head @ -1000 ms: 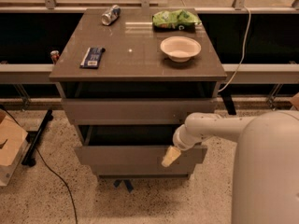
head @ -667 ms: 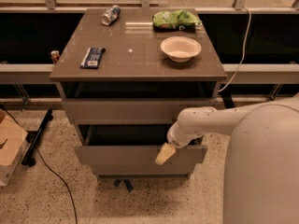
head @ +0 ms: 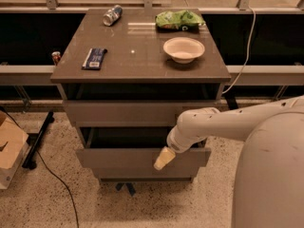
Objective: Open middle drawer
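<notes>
The middle drawer (head: 118, 158) is the taupe-grey flat front second from the top of the cabinet. It stands pulled out toward me, with a dark gap of its interior (head: 128, 137) showing behind the front. My gripper (head: 163, 159) has a cream tip on the end of the white arm (head: 213, 125). It sits in front of the face of the middle drawer's front, right of centre. The taller top drawer front (head: 118, 113) is above it and the narrow lowest front (head: 142, 173) is below.
On the cabinet top (head: 137, 63) lie a white bowl (head: 184, 49), a green chip bag (head: 179, 19), a can on its side (head: 112, 15) and a dark snack bar (head: 94, 58). A cardboard box (head: 9, 148) and a black cable (head: 52, 175) are on the floor at left.
My gripper and forearm have shifted a little to the left along the middle drawer's front. The drawer stands out about as far as before.
</notes>
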Robot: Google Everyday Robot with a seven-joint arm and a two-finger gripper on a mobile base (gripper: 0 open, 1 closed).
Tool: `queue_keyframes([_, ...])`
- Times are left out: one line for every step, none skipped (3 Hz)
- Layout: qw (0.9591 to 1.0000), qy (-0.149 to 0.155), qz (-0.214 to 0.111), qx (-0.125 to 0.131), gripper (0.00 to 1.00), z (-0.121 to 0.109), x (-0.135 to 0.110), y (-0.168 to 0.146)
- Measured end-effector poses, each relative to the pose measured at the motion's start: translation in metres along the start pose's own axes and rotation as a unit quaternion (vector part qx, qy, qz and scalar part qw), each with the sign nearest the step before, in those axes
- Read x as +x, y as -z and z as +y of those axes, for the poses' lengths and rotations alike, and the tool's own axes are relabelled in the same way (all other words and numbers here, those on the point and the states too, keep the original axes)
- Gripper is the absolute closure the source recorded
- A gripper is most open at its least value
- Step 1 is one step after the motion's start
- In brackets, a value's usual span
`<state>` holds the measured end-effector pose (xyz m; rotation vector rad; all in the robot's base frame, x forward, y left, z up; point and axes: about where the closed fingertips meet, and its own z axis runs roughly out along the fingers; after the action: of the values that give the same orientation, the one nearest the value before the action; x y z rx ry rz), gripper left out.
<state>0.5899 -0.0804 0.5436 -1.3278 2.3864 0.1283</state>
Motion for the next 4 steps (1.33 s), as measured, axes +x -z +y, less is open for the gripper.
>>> queue_keyframes([0.9999,0.002,0.005,-0.009,0.00,0.003,0.008,-0.010])
queue_keyframes([0.9995,-0.004,0.005,-0.032,0.00,0.011,0.020,-0.032])
queue_keyframes([0.9991,-0.008,-0.010,-0.041,0.00,0.007,0.021,-0.043])
queue_keyframes([0.9981,-0.008,-0.033,-0.052,0.00,-0.005,0.015,-0.056])
